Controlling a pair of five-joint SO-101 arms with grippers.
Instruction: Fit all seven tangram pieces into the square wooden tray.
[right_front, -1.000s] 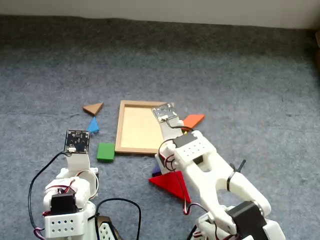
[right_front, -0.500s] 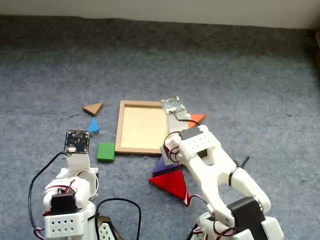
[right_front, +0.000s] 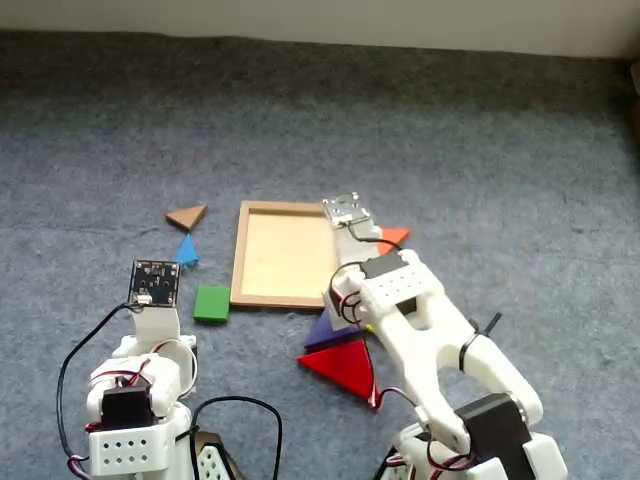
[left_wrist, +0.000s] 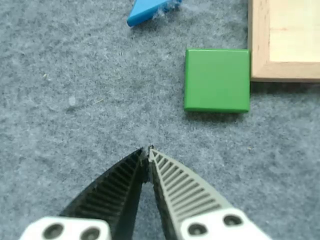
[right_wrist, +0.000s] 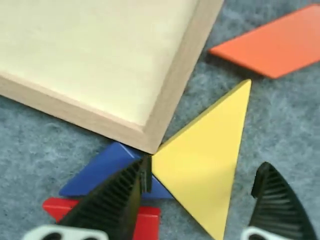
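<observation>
Swinging off tray (right_front: 239, 255) to yellow triangle (right_wrist: 205, 150) by its corner, R arm's fingers (right_wrist: 272, 197) now spread either side, nothing gripped. Looks like pick nr 1, tray empty. L fingers (left_wrist: 175, 185) clenched, idle nr green square (left_wrist: 216, 80).

Wooden tray (right_front: 238, 255) floor open from above, right arm (right_front: 400, 290) overhanging its right rim, green square (left_wrist: 216, 80) just beside its near-left corner, bare carpet (left_wrist: 75, 100) ahead of left gripper (left_wrist: 149, 150), yellow triangle (right_wrist: 210, 135) filling the gap of the parted right gripper (right_wrist: 205, 170).
</observation>
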